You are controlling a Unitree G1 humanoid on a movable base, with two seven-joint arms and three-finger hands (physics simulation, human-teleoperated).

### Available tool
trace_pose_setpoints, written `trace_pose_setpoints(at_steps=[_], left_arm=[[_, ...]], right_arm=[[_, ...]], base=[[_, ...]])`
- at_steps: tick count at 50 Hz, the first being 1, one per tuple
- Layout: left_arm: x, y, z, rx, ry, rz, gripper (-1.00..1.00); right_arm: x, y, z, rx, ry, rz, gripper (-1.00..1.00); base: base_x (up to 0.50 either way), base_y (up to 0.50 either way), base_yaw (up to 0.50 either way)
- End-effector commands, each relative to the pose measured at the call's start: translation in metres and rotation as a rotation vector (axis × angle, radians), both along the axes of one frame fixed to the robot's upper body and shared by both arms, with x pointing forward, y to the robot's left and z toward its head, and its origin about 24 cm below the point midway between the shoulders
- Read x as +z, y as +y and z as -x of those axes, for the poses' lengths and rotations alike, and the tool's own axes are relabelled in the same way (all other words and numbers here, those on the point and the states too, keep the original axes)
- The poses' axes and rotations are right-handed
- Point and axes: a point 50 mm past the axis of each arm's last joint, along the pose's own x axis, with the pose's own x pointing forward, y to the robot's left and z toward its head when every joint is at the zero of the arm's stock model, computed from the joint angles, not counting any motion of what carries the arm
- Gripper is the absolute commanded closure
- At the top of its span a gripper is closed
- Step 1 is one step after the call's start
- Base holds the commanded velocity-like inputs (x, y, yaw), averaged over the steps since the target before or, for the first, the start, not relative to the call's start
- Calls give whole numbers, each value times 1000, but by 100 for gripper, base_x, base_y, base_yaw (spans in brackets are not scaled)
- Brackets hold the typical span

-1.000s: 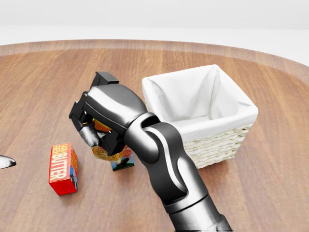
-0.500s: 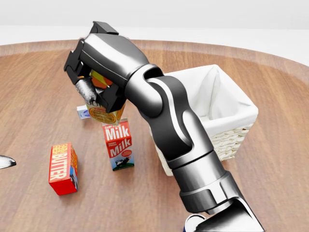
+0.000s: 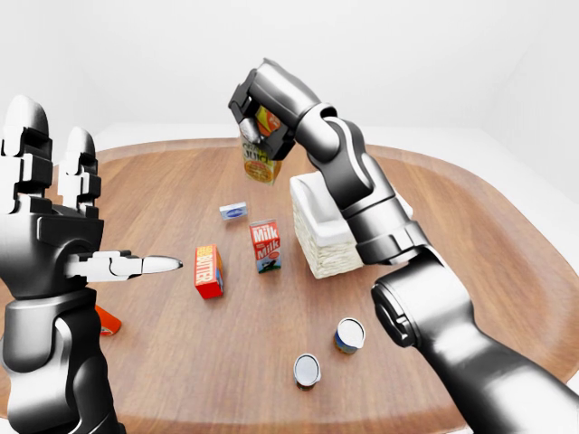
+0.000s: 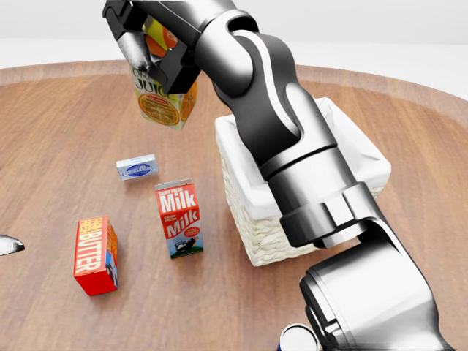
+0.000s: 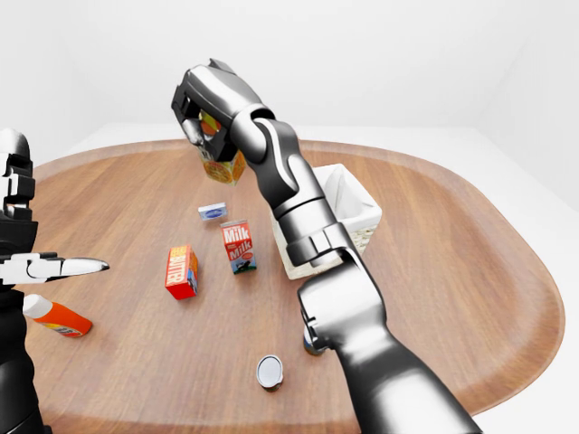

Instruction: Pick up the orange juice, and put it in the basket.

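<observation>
Orange juice carton (image 4: 164, 99) gripped in right hand (image 4: 150, 36), fingers closed round its top, hung clear above wooden table (image 4: 66, 131), up and left of basket (image 4: 252, 164) in head view. Carrying step judged under way; next, rightward shift over white lining, then lowering and release. Left hand (image 3: 54, 240) splayed, empty.

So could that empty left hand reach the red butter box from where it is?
Probably yes. The left hand hangs open at the left of the left-eye view, holding nothing, and the red butter box stands alone on the brown wooden table just to its right, with only bare wood between them.
</observation>
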Motion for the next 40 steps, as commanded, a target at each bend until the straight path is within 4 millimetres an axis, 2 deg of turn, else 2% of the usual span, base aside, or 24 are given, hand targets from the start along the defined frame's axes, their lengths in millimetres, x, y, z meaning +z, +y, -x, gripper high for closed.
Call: trace_pose_setpoints(at_steps=[1,12,27,40], left_arm=[[0,0,0,0,0,0,-100],[0,0,0,0,0,0,-100],[0,0,0,0,0,1,-100],[1,0,0,-2,-2,-1,-100]], right_arm=[[25,-15,-18,-103,-1,-56,100],[23,-33,-31,-198,40,-48,100],[25,-53,-39,-278,47,-59,100],[19,-66,-43,-326,65,-83,100]], base=[[0,0,0],[0,0,0],[0,0,0],[0,0,0]])
